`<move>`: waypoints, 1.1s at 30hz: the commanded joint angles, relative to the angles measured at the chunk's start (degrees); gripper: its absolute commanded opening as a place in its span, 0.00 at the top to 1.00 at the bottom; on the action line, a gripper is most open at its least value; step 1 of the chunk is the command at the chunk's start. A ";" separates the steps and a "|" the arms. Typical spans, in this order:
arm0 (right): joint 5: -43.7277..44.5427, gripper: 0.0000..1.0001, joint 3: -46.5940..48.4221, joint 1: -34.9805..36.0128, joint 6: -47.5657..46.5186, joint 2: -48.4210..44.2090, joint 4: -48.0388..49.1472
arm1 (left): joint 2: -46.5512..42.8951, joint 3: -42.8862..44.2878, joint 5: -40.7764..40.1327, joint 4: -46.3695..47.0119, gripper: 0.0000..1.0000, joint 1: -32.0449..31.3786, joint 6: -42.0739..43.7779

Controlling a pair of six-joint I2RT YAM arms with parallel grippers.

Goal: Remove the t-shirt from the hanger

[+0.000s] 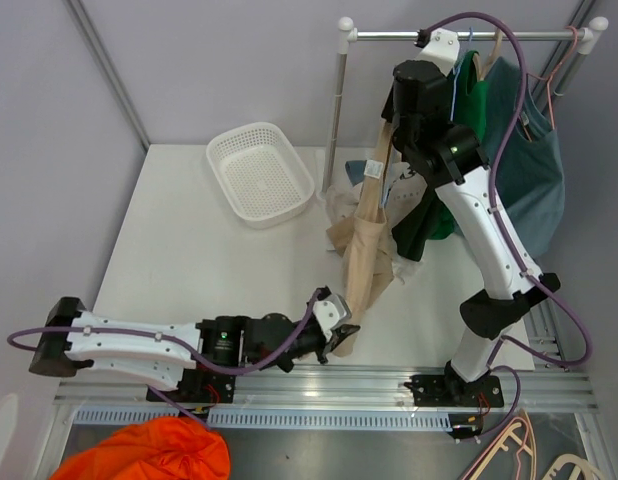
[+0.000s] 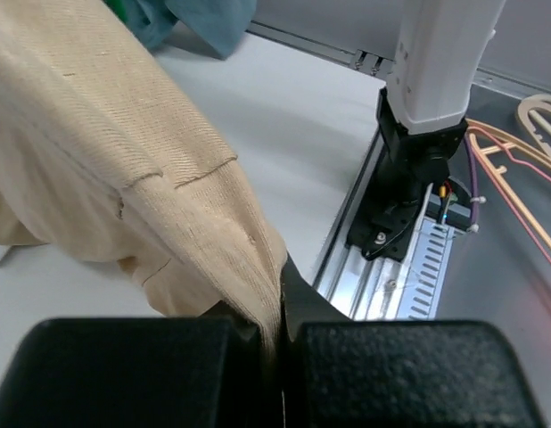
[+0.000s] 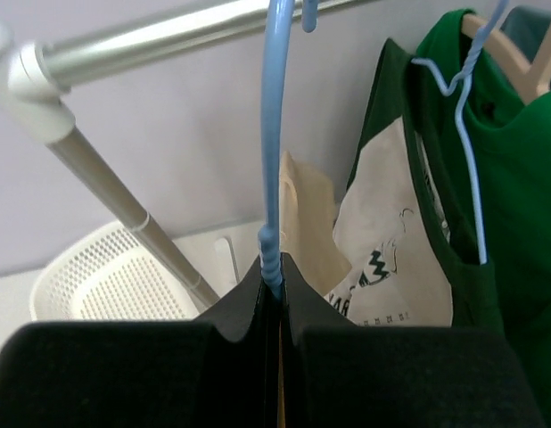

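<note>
Beige t-shirt (image 1: pixel 367 250) hanging below the rail (image 3: pixel 168 31) at the right rear of the tabletop (image 1: pixel 189 270). It stretches down and forward as a narrow band to the left hand (image 2: pixel 280 312) at the near tabletop edge. The left hand is closed to a narrow slit, and a fold of the shirt's lower edge is pinched between its two pads. The cloth rises away from it to the upper left in the left wrist view. The right hand (image 3: pixel 274 276) is raised just under the rail. Its fingers are pressed together on the stem of the blue hanger (image 3: pixel 272 134), whose hook reaches the rail. A green garment (image 3: pixel 516 178) hangs just to its right. A white basket (image 1: pixel 259 172) sits at the rear of the tabletop.
</note>
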 commanded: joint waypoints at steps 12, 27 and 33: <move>-15.00 1.00 1.64 3.00 7.85 -7.84 -19.10 | 10.60 12.45 3.44 -5.35 0.99 19.49 -12.27; -21.60 1.00 -15.94 1.15 -2.51 -20.95 -5.15 | 8.49 36.62 8.32 -18.71 0.99 28.03 -5.94; -23.54 1.00 -17.18 0.72 -6.39 -18.58 4.96 | 13.39 50.22 22.67 -21.96 0.99 42.69 -9.72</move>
